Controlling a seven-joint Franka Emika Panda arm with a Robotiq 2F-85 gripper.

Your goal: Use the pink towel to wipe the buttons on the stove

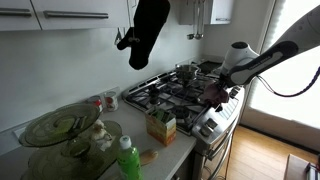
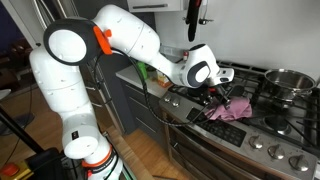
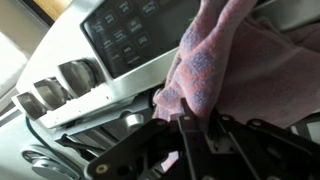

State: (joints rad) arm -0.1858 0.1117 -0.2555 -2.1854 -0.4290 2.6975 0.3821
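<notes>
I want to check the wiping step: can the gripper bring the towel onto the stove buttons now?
Probably yes. The gripper holds the towel just beside the buttons, and the wrist view shows nothing between them; the knobs sit off to one side.

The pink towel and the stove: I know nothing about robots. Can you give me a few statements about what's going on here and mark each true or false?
1. The gripper is closed on the pink towel. True.
2. The pink towel lies inside the metal pot. False: it is at the front of the stove, by the buttons. The pot stands on a rear burner.
3. The mitt hanging above the stove is white. False: it is black.
4. Round knobs sit beside the buttons in the wrist view. True.
</notes>
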